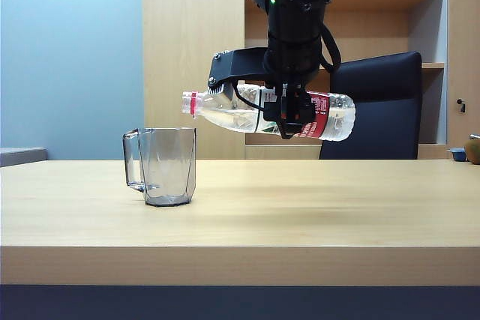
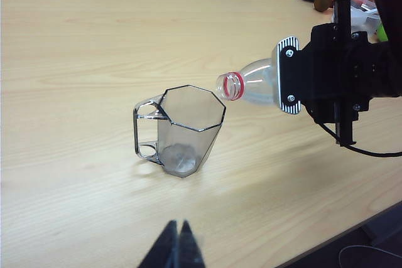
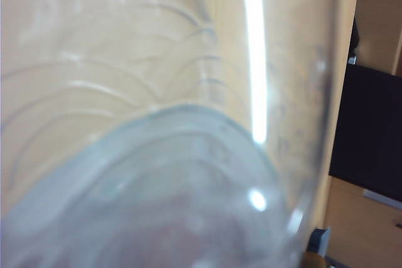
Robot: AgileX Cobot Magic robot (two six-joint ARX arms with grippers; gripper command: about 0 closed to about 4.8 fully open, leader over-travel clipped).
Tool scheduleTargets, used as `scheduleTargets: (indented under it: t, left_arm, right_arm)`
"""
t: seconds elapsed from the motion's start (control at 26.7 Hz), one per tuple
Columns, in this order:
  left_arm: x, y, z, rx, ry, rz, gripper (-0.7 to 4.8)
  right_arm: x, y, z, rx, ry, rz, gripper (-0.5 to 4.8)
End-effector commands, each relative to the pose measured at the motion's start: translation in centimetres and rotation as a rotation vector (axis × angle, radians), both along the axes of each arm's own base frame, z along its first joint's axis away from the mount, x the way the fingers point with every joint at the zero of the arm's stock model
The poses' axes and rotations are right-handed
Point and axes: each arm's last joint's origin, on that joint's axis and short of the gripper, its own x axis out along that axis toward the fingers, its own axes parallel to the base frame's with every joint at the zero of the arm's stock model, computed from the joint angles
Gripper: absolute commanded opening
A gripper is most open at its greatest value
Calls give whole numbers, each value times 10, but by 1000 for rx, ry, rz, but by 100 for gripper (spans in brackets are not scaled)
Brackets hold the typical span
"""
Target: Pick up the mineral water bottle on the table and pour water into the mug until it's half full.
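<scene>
2 grippers differ: right gripper (image 1: pixel 289 119) has jaws clamped on the mineral water bottle (image 1: pixel 225 110) (level, mouth above the mug (image 2: pixel 182 133)); left gripper (image 2: pixel 178 246) hovers over the counter (image 2: pixel 75 61), jaws seemingly together.

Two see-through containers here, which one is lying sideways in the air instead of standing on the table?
The mineral water bottle. The right gripper holds it roughly level above the table, its open mouth at the rim of the mug, which stands upright.

One mineral water bottle (image 1: pixel 247 112), one mug (image 1: pixel 165 165), one table (image 1: pixel 300 215), one dark chair (image 1: pixel 375 103), and perhaps two small items (image 1: pixel 465 151) at the far right edge.
</scene>
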Motion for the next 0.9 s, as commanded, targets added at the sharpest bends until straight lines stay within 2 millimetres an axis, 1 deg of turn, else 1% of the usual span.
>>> scheduleTargets:
  t: [0.04,0.19,0.3,0.37,0.6,0.9]
  left_arm:
    - [-1,0,3,6,-27,0,-6]
    - [-1,0,4,6,-30,0,-6]
    - [-1,0,4,6,-32,-1,-6]
    - [-1,0,4,6,-32,-1,-6]
    - [-1,0,4,5,-32,-1,-6]
    - [-1,0,4,5,-31,-1,-6]
  right_arm:
    - [3,2,12,-3,-79,7,256]
    - [6,4,15,-21,-93,18,256]
    - [15,10,17,-32,-106,15,256]
    - [18,12,16,-33,-109,12,256]
    - [21,14,9,-69,-98,17,256]
    - [21,14,10,-157,-110,39,256]
